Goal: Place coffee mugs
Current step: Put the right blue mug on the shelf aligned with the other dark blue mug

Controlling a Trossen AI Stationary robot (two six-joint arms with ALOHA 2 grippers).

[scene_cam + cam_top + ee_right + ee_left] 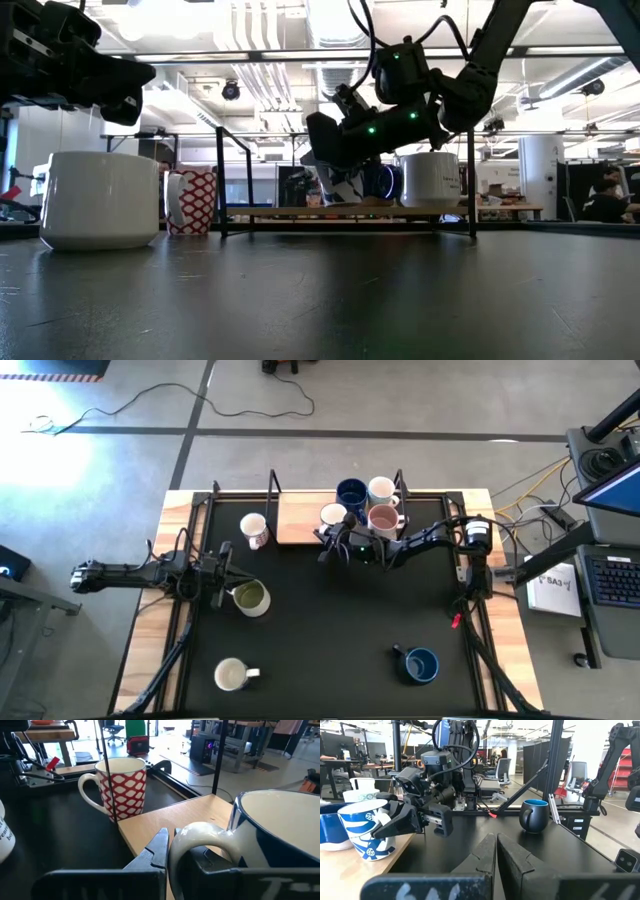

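The blue-patterned white mug [280,835] sits on the wooden board [175,822], its handle clamped by the right gripper [172,852].

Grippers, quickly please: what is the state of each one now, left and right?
Left gripper: closed, holding nothing, beside the olive-green mug.
Right gripper: closed on the handle of the blue-and-white mug on the wooden board.

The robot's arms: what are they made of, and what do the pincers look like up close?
Both arms are dark, nearly black, built of jointed segments with black cables running along them. The right pincer sits on a chunky head dotted with small green lights. The left pincer ends in two flat, dark, wedge-shaped fingers. No markings are readable.
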